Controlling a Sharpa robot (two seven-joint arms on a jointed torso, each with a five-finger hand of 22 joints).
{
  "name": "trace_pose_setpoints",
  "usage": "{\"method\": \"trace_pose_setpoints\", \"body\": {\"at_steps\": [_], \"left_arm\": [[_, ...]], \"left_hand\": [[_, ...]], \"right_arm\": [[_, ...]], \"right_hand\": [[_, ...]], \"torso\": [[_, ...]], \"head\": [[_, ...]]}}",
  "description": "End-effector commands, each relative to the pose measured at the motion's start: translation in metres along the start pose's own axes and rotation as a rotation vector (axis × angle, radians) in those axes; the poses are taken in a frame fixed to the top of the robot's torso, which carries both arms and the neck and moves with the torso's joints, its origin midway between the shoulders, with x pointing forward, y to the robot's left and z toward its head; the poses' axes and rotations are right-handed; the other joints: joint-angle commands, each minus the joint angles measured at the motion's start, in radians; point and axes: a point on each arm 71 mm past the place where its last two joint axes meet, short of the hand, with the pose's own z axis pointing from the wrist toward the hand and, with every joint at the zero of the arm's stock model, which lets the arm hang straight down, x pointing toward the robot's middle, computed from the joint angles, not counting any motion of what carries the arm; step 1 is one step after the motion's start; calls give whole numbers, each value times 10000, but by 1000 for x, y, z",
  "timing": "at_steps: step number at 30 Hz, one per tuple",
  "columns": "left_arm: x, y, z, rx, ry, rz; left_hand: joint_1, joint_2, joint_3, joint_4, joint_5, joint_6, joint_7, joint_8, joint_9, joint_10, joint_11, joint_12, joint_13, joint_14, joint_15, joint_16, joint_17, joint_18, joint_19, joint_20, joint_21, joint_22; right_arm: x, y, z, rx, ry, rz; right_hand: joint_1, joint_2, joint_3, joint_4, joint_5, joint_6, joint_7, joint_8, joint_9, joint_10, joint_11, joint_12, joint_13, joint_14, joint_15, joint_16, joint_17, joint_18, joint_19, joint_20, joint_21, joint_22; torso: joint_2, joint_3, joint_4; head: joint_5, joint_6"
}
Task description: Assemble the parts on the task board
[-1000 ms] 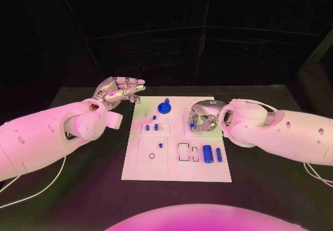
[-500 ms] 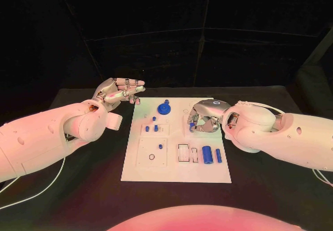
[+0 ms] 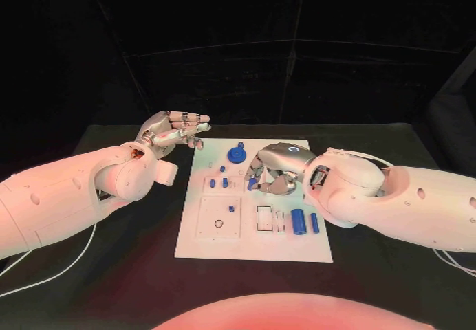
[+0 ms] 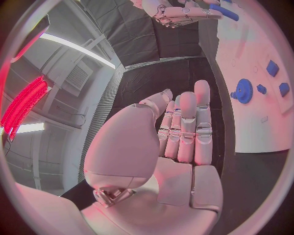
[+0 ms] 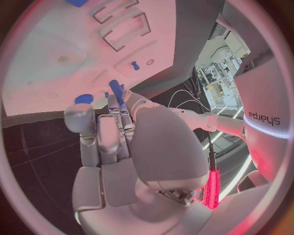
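Note:
The white task board [image 3: 199,244] lies in the middle of the table. My right hand [image 3: 272,169] hovers over its upper middle and pinches a small blue peg [image 3: 251,184] at its fingertips; the right wrist view has that peg [image 5: 115,88] between the fingers above the board [image 5: 55,49]. A blue gear [image 3: 236,152] stands near the board's far edge, with short pegs [image 3: 224,182] below it. A thick blue cylinder [image 3: 298,220] and a thin one [image 3: 314,221] lie at the lower right. My left hand [image 3: 177,130] floats off the board's far left corner, holding nothing, fingers stretched out [image 4: 186,127].
The board has rectangular slots [image 3: 263,218] and a round hole [image 3: 217,223] in its lower half. The black table [image 3: 129,261] surrounds it. In the left wrist view the gear [image 4: 244,90] and my right hand [image 4: 181,12] lie beyond the fingers.
My right hand has moved left across the board with the blue peg, from the right edge towards the middle. The left hand has hardly shifted.

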Motion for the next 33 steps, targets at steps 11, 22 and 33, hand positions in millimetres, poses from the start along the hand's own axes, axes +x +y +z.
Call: {"method": "trace_pose_setpoints", "body": {"at_steps": [11, 22, 33], "left_arm": [[6, -1, 2, 79, 173, -96], [7, -1, 3, 75, 209, -108], [8, 0, 4, 58, 217, -110]], "left_hand": [[-63, 48, -27, 38, 25, -32, 28, 57, -13, -54, -5, 58, 16, -98, 5, -40, -20, 121, -75, 15, -61, -17], [-63, 48, -27, 38, 25, -32, 28, 57, -13, -54, -5, 58, 16, -98, 5, -40, -20, 121, -75, 15, -61, -17], [-71, 50, -32, 41, 25, -45, 33, 56, -16, -68, 0, 63, 16, -101, 8, -39, -24, 121, -75, 18, -66, -24]], "right_arm": [[26, 54, 27, -2038, 330, 671], [46, 55, 37, -2092, 1019, 745], [56, 51, 44, -1944, 1327, 561]], "right_hand": [[1, -107, 137, -72, 55, 61, 1, 0, 6, 80, -13, -103, 6, 254, -57, 42, -20, -158, 86, -6, 69, 2], [-2, -149, 221, -155, 85, 51, 14, -27, -2, 87, -1, -170, 6, 247, -49, 44, -34, -155, 69, -4, 66, -10], [-10, -148, 247, -171, 92, 55, 20, -31, -3, 96, 3, -185, 8, 251, -47, 66, -5, -159, 72, -2, 78, 10]], "torso": [[2, -12, 7], [1, 1, 26], [3, 12, 20]], "head": [[220, -121], [415, -220], [511, -233]]}}
